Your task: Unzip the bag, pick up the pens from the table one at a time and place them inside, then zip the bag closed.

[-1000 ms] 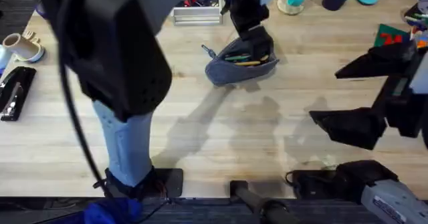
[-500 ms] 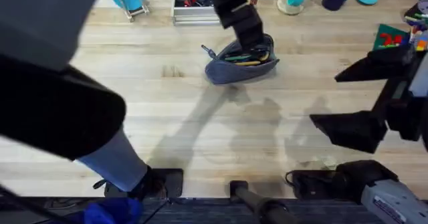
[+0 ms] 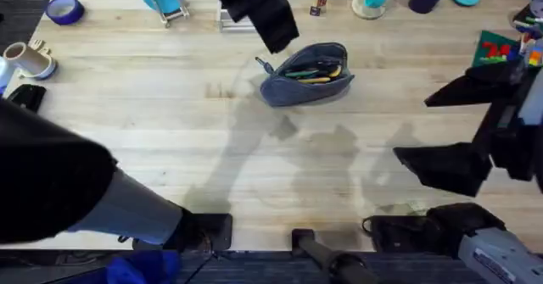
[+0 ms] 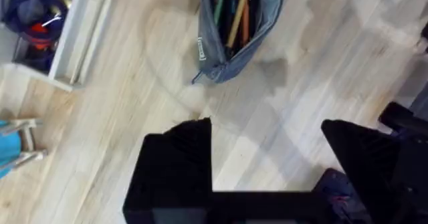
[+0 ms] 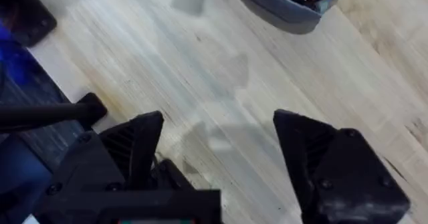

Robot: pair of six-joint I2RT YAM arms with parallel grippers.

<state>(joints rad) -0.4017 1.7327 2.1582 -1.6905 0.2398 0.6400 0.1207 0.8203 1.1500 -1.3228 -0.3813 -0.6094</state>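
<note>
The overhead camera looks down and forward from above the arm bases and takes in the whole wooden surface [image 3: 170,131], with the left arm close under it, large and blurred. The left wrist camera looks almost straight down from some height over its own fingers [image 4: 180,164]. It sees the open bag [image 4: 237,30] near the far side and a white tray [image 4: 80,37] beside it. The right wrist camera sits lower and nearer to the surface, looking across its fingers [image 5: 321,157] toward the bag at the frame edge. All three views share the bag and the bare planks around it.
</note>
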